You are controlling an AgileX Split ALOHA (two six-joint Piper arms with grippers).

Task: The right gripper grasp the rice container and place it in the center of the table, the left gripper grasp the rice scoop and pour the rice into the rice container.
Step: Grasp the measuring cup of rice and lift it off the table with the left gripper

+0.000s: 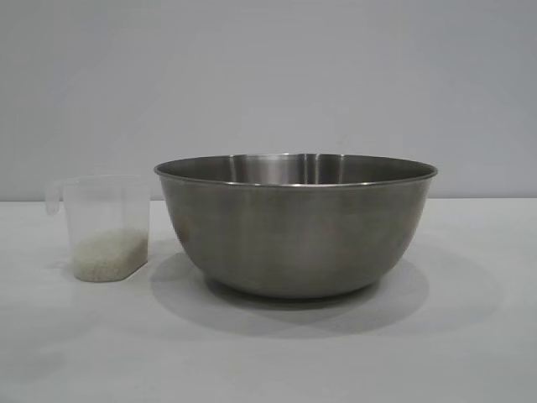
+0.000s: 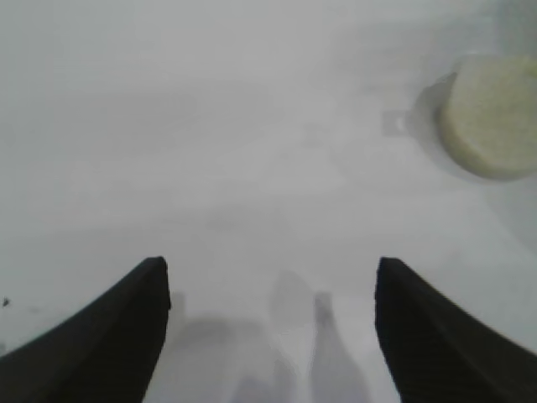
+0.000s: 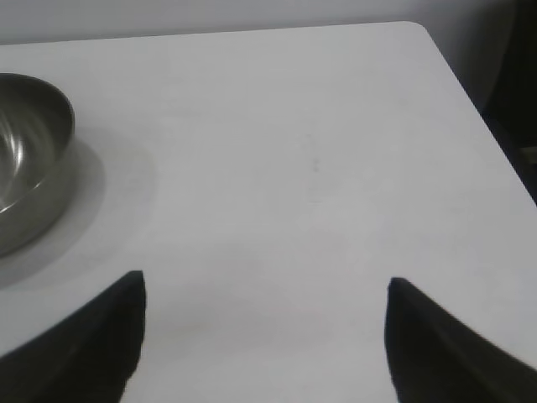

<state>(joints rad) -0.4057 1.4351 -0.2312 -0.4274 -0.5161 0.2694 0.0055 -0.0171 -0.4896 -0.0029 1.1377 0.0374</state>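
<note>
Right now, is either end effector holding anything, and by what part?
Nothing held. Left end effector and right end effector are both open over bare table; rice scoop and rice container stand untouched.

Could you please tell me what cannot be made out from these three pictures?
- Rice container: its inside, hidden by its own wall in the exterior view; cut off by the right wrist view's edge.
- Rice scoop: blurred in the left wrist view.
- Left claw and right claw: absent from the exterior view.

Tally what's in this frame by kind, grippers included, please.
Steel rice container: 1
Clear plastic rice scoop, holding rice: 1
Black grippers, fingers apart, over the table: 2, left gripper, right gripper
Total: 4
</note>
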